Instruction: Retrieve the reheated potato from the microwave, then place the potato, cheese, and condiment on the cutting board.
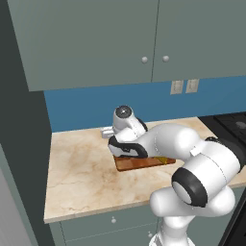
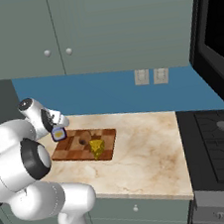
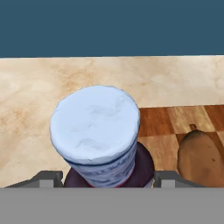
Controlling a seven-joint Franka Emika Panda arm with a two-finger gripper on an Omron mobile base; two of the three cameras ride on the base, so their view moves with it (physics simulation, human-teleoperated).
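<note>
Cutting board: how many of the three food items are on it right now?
2. The cheese and potato lie on the cutting board. The condiment sits between the gripper's fingers at the board's left edge.

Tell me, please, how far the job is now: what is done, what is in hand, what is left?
Done: the potato and the cheese already lie on the cutting board. In hand: the condiment sits between the fingers of the gripper, at the board's left end; in the right base view it seems just above the board's corner. Left: to set the bottle down on the board and let go.
</note>
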